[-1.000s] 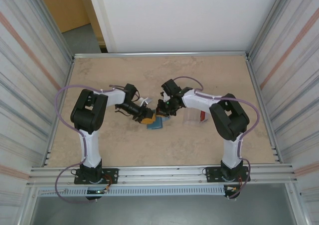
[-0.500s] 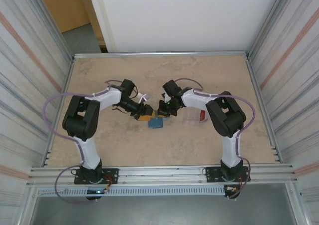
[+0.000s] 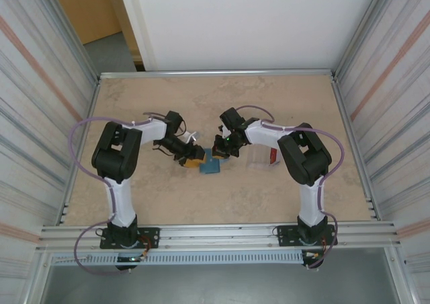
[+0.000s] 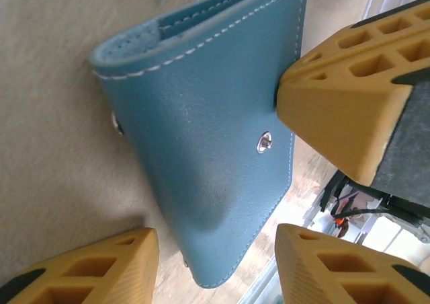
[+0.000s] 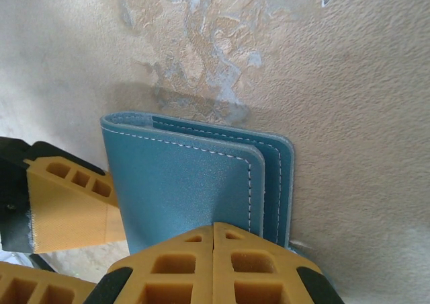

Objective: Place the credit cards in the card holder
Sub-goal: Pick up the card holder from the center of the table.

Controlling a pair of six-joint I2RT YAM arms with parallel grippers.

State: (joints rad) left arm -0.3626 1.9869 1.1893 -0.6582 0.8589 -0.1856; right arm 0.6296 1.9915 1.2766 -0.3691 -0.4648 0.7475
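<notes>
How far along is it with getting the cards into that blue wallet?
Early. Nothing looks done: the card holder lies folded, with no card showing in it. In hand: the shut right gripper sits at its edge, and the open left gripper straddles a corner. Left: opening it and loading the red cards, seemingly in the clear case.

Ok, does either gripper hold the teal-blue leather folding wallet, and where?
Apparently neither: the right gripper, shut, rests its tips on the wallet's edge; the left gripper, open, straddles a corner.
</notes>
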